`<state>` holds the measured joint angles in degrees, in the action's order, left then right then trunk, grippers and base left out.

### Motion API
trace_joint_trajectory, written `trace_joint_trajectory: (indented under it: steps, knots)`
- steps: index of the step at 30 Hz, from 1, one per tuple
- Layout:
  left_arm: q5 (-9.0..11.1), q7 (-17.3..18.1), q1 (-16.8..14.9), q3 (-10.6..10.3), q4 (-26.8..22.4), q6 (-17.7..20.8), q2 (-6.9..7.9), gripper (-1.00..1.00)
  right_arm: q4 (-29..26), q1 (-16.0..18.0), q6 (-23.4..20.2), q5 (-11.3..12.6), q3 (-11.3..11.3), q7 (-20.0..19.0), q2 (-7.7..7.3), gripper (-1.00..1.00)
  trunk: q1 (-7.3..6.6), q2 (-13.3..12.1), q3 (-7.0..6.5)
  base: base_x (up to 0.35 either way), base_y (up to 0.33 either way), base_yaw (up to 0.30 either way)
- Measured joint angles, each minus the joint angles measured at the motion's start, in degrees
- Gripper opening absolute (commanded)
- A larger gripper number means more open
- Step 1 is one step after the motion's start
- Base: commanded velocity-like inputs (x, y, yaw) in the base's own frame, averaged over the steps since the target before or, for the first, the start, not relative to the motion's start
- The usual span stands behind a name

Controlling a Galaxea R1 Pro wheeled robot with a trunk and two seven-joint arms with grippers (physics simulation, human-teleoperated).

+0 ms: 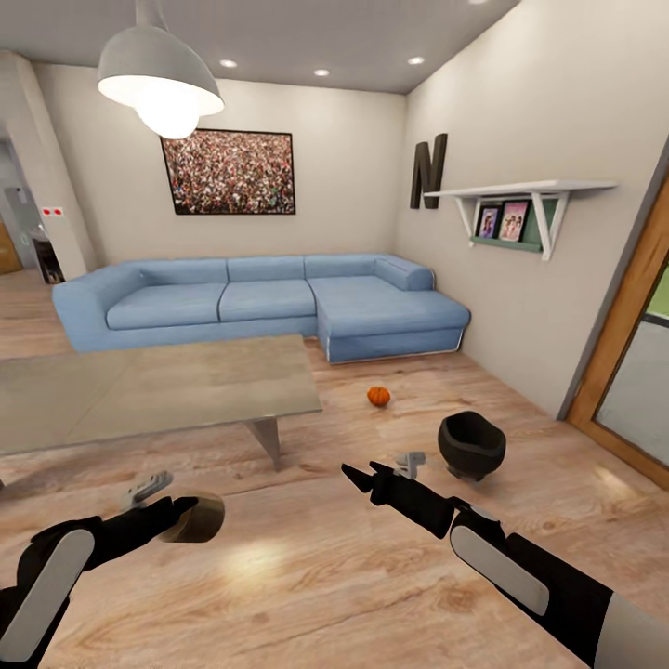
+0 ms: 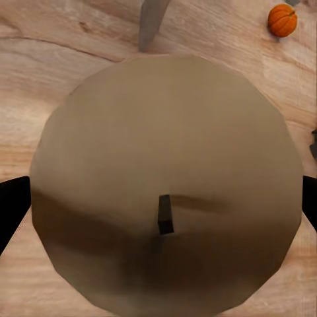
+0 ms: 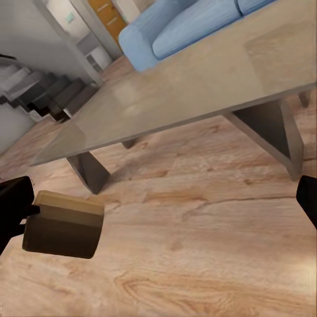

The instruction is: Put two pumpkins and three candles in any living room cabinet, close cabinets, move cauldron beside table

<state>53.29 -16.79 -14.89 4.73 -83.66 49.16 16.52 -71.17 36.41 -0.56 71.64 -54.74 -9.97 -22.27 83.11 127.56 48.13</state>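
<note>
My left gripper (image 1: pixel 189 517) is shut on a short beige candle (image 1: pixel 204 520), held low over the wood floor in front of the table (image 1: pixel 158 386). In the left wrist view the candle's round top and dark wick (image 2: pixel 165 132) sit between the two black fingers (image 2: pixel 12 205). The right wrist view shows the same candle (image 3: pixel 66 226) from the side. My right gripper (image 1: pixel 360 476) is open and holds nothing, its fingers wide apart (image 3: pixel 162 205). An orange pumpkin (image 1: pixel 378 396) (image 2: pixel 282 20) lies on the floor past the table's corner. The black cauldron (image 1: pixel 471 444) stands on the floor to the right of my right gripper.
A blue corner sofa (image 1: pixel 269 302) lines the far wall behind the table. To the right are a wall shelf (image 1: pixel 520 200) and a wood-framed door (image 1: pixel 632 372). Bare wood floor (image 1: pixel 307 595) stretches between me and the table. Stairs (image 3: pixel 39 89) show beyond the table.
</note>
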Motion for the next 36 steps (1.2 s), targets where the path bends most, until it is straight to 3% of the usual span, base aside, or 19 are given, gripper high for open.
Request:
trace_joint_trajectory:
  steps: [36]
  knots:
    - [0.06,0.00,-0.07,0.00,0.13,-0.01,0.00,-1.00,0.01,-0.02,-0.08,0.00,0.00,0.00,0.00,1.00,0.00,0.00,-2.27,-0.029,0.000,0.205]
